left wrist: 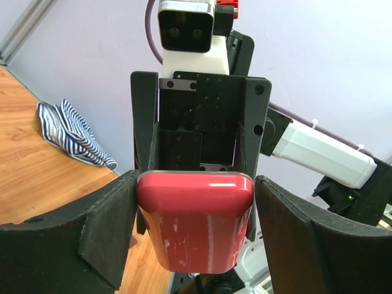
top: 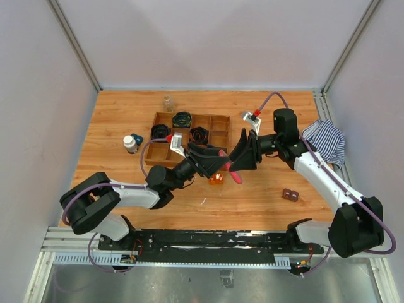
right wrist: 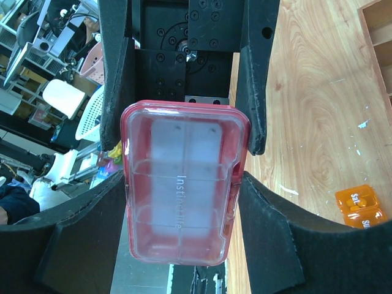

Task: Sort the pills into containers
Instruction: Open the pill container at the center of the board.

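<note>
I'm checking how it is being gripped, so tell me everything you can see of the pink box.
The pink box is a flat translucent plastic rectangle with rounded corners, a clear lettered lid and divided compartments inside. It hangs above the table, the right pincer flanking one end, the left pincer the other.

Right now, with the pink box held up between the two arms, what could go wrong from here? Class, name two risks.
1. The pink box hangs in mid-air, flanked by the left fingers and the right fingers. If one side lets go before the other grips firmly, it may fall.
2. The orange block lies roughly below it on the table, so a dropped box could strike it.
</note>
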Controlling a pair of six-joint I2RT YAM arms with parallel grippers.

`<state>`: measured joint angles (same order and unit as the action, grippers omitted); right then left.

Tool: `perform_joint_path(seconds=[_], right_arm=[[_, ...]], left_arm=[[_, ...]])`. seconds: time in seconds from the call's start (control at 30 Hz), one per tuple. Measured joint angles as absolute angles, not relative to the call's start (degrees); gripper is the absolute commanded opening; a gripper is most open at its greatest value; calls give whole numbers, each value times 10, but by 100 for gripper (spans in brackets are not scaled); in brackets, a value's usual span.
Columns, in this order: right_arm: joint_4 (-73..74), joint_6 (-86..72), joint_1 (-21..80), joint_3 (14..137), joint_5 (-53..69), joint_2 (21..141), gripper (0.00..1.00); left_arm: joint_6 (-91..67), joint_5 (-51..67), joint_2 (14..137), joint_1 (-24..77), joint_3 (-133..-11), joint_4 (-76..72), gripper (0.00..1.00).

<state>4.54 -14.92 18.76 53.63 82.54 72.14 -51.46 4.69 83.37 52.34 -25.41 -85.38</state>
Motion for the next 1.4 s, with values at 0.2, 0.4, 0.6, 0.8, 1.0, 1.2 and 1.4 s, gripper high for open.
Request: perform_joint_path(seconds=[0.2,0.4,0.6,0.8,1.0,1.2,1.4], right_arm=[[46,-149,188,536,826,721,1],[43,-153,188,536,826,722,1],[11,-183,188,536,835,728,1],[-10,-207,188,536,834,741,1],[51,-166,186,548,816,752,1],[106,-128,185,557,809,764,1],[124,-120,180,559,810,764,1]], left_arm=[[-513,43,839,523,-261,-853,71],[-514,46,840,524,-262,-852,45],[-518,51,840,521,-263,-858,5],[-555,124,860,479,-268,-873,0],[-600,212,904,442,-299,-876,0],[-623,266,927,424,-315,-876,0],[-639,302,934,413,-322,-875,0]])
